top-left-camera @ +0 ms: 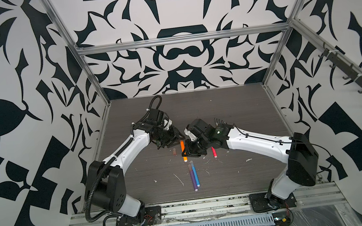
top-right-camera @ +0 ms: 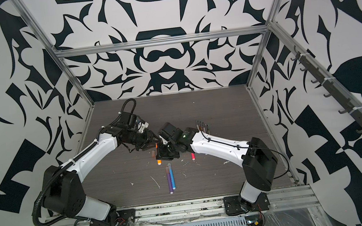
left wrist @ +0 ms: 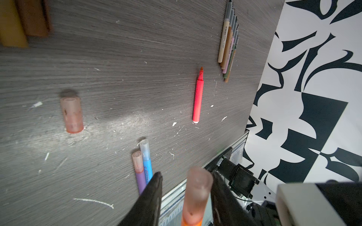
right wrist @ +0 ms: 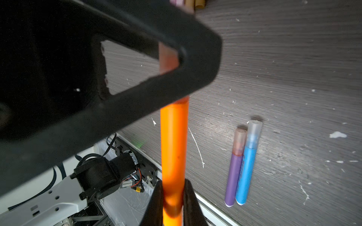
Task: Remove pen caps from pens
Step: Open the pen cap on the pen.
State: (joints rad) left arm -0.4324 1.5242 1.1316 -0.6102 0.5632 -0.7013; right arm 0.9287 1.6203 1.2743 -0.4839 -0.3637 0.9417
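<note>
counting four thick pens here: orange pen [right wrist: 173, 140], purple pen [right wrist: 233, 176], blue pen [right wrist: 245, 172], pink-red pen [left wrist: 197, 99]. also spotting a tidy row of thin muted pens [left wrist: 227, 45] over by the right arm, five or six, can't pin the number down.

for caps: three translucent ones still on, namely the orange pen's cap [left wrist: 196, 187], the purple pen's cap [right wrist: 240, 140] and the blue pen's cap [right wrist: 253, 133]. plus one loose translucent cap [left wrist: 72, 115] lying on its side alone on the surface [left wrist: 137, 58]. plus at least two blurry tan and brown caps [left wrist: 21, 19] at the edge of the left wrist view.

purple and blue lying side by side, touching, toward the front. pink-red lying flat with its tip bare, well apart from those two.

looking at the right end effector [right wrist: 174, 182]: pressed in on both sides of the orange barrel, holding it off the surface between the two arms.

looking at the left end effector [left wrist: 187, 176]: spread partway, straddling the orange pen's cap, one finger [left wrist: 221, 195] right up against it, a clear gap on the other side, so not clamped on.
</note>
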